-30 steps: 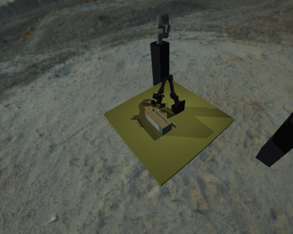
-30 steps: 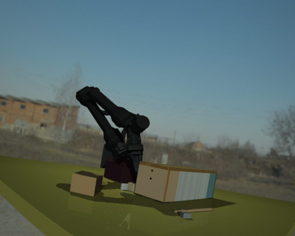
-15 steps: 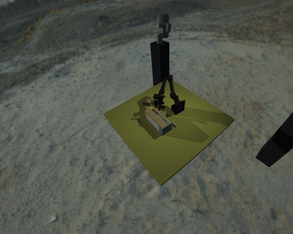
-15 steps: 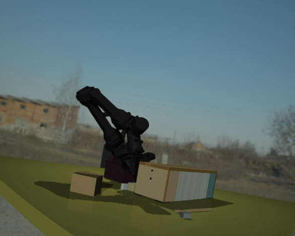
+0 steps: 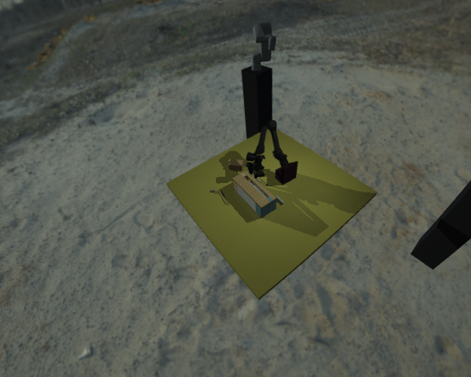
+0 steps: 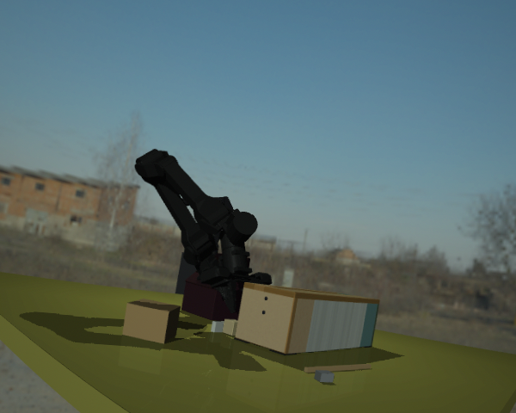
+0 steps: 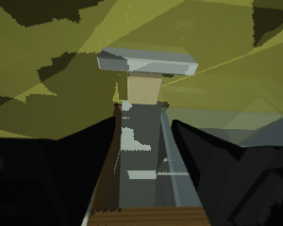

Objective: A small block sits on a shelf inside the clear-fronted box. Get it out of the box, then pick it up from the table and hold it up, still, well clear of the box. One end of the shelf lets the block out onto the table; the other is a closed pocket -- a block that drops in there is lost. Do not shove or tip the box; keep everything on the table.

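block (image 7: pixel 144 90) lies beyond open tool (image 7: pixel 143 141)

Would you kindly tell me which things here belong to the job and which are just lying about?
Job: clear-fronted box; small tan block beyond its end; gripper, open.
Lying about: tan cube; dark maroon block; wooden stick; small grey piece.

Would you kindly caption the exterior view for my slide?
Black arm's open gripper poised at the long tan clear-fronted box's end, a small tan block on the olive table.
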Robot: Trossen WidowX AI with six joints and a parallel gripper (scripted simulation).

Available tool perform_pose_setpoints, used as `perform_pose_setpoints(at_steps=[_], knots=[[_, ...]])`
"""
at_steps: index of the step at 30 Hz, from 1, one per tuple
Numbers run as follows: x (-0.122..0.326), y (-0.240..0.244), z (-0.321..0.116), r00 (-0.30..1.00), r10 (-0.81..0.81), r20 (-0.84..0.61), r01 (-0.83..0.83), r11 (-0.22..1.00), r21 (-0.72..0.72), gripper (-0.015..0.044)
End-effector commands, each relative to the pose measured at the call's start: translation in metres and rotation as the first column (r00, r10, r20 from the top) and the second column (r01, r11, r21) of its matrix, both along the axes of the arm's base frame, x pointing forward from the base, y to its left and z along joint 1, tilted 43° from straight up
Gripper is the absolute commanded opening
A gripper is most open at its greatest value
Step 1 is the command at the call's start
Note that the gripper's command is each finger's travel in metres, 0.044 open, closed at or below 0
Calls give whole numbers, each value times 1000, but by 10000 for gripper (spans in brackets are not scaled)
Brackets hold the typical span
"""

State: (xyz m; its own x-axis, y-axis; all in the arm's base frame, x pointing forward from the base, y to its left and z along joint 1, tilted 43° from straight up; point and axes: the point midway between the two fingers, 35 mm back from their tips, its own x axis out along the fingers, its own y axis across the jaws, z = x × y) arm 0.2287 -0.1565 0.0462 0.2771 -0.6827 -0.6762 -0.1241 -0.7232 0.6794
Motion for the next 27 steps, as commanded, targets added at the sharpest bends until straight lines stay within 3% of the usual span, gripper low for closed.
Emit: perform_pose_setpoints(at_steps=[1,27], knots=[[-2,-4,-6,1000,5,-8,-5,1000,3,285],[-13,-31,-32,1000,5,-8,-5,1000,-3,285]])
